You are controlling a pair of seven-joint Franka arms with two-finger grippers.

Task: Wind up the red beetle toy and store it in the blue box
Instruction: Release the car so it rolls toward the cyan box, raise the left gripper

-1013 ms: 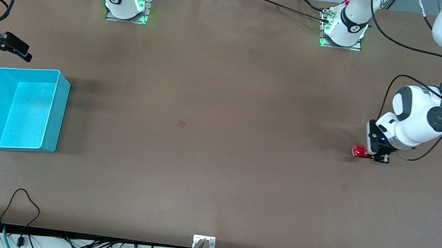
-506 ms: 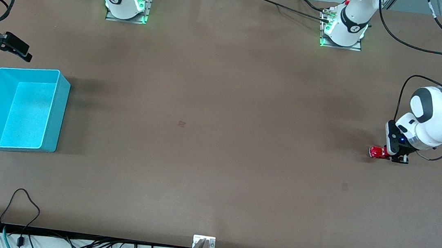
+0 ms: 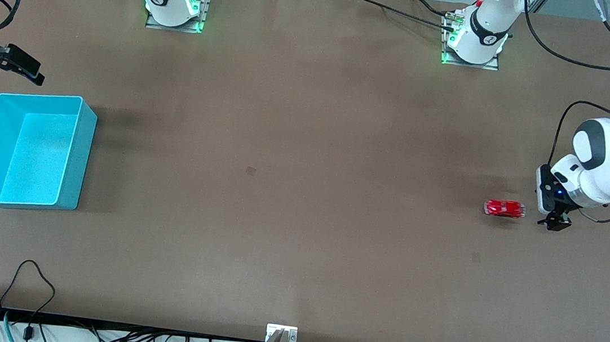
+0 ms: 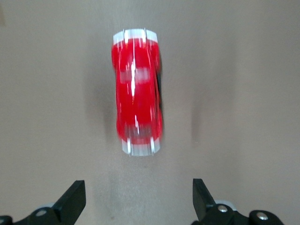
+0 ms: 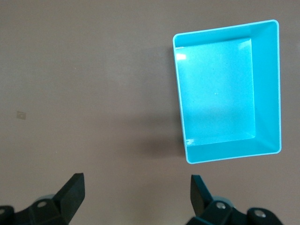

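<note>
The red beetle toy [image 3: 504, 208] stands free on the table near the left arm's end, a short gap from my left gripper [image 3: 556, 222]. In the left wrist view the toy [image 4: 137, 91] is blurred by motion and lies clear of my left gripper [image 4: 139, 197], whose fingers are open and empty. The blue box [image 3: 76, 169] sits at the right arm's end of the table with nothing in it. My right gripper [image 3: 25, 69] hangs open over the table beside the box. The right wrist view shows the box [image 5: 267, 84] off to one side of that gripper [image 5: 137, 192].
A wide stretch of bare brown table [image 3: 279, 202] lies between the toy and the box. Both arm bases [image 3: 174, 4] stand along the table's farthest edge. Cables [image 3: 33, 278] trail over the edge nearest the camera.
My left gripper dragged the toy toward the left arm's end, then opened and let it go. The toy has since moved away from the fingers toward the right arm's end. The right arm stayed still.
</note>
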